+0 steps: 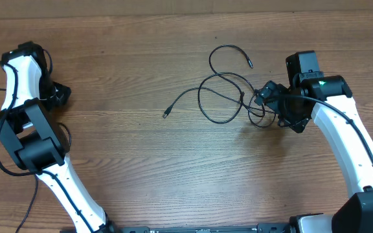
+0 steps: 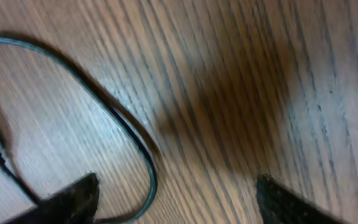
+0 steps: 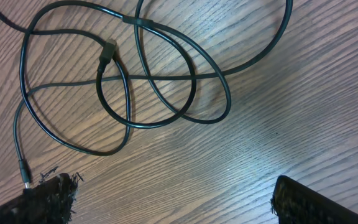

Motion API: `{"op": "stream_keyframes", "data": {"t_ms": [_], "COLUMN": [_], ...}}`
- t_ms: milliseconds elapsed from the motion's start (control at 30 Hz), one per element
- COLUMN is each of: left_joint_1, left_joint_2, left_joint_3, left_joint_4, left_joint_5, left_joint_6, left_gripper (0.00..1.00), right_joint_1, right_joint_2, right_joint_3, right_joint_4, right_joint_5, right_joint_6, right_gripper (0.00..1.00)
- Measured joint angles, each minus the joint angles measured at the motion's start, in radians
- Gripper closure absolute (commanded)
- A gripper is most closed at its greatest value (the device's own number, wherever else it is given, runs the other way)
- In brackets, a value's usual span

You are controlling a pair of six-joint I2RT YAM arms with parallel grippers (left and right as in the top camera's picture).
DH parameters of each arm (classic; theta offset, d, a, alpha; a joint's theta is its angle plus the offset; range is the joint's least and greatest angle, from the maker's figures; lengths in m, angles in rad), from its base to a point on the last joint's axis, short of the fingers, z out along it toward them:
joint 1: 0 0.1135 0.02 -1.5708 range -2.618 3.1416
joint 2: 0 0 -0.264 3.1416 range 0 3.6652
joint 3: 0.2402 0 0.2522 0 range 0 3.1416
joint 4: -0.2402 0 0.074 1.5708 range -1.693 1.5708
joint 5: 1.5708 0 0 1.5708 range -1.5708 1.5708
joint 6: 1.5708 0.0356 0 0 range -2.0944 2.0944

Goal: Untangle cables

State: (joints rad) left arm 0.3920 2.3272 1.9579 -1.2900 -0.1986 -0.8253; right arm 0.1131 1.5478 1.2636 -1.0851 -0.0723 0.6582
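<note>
Though thin, cables (image 3: 135, 20) in overlapping loops.

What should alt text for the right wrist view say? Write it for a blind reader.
Black cables lie in overlapping loops on a wooden table, one small plug resting among them. The right gripper hangs open, its fingers at the bottom corners, holding nothing.

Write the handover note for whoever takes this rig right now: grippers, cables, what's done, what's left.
Left gripper: open, empty, at the far left of the wooden table. A thin black cable loop lies beside its fingertip, not gripped.
Right gripper: open, empty, raised at the right edge of the tangle.
Tangle of thin black cables: centre-right, loops crossing one another.
Done: apparently one cable set apart on the left.
Left: separate the crossed loops.
</note>
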Motion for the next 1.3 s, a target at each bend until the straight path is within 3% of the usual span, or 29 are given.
{"op": "stream_keyframes", "data": {"t_ms": [33,67,133,533,600,700,767,833,867,1067,1300], "left_joint_1": [0.000,0.000,0.000,0.002,0.002,0.003,0.009,0.018,0.026,0.102,0.172], "left_joint_2": [0.000,0.000,0.000,-0.022,-0.076,-0.197,-0.307,-0.422,-0.478,-0.688,-0.729], "left_joint_3": [0.016,0.042,0.086,0.160,0.170,0.177,0.186,0.200,0.206,0.195,-0.135], "left_joint_4": [-0.016,-0.041,-0.087,-0.272,-0.298,-0.327,-0.357,-0.386,-0.393,-0.397,-0.389], "left_joint_5": [0.002,0.003,0.005,0.010,0.013,0.015,0.016,0.016,0.016,0.013,-0.015], "left_joint_6": [0.007,0.011,0.019,0.023,0.027,0.043,0.043,0.041,0.039,0.032,-0.057], "left_gripper": [0.75,0.76,0.67,0.64,0.59,0.37,0.30,0.03,0.00,0.00,0.00], "right_joint_1": [0.000,0.000,0.000,0.000,0.001,0.013,0.032,0.059,0.074,0.184,0.241], "right_joint_2": [0.000,0.000,0.000,0.000,0.000,0.000,0.000,0.000,0.000,0.000,0.000], "right_joint_3": [0.000,0.000,0.000,0.000,0.000,0.000,0.000,0.000,0.000,0.000,0.000], "right_joint_4": [0.000,-0.001,0.000,0.003,0.020,0.050,0.069,0.083,0.090,0.127,0.105], "right_joint_5": [0.000,0.000,-0.002,-0.030,-0.055,-0.085,-0.100,-0.109,-0.111,-0.113,-0.086], "right_joint_6": [0.001,0.001,0.000,-0.008,-0.029,-0.054,-0.063,-0.070,-0.072,-0.082,-0.096], "right_gripper": [0.00,0.00,0.00,0.00,0.00,0.00,0.00,0.00,0.00,0.00,0.00]}}
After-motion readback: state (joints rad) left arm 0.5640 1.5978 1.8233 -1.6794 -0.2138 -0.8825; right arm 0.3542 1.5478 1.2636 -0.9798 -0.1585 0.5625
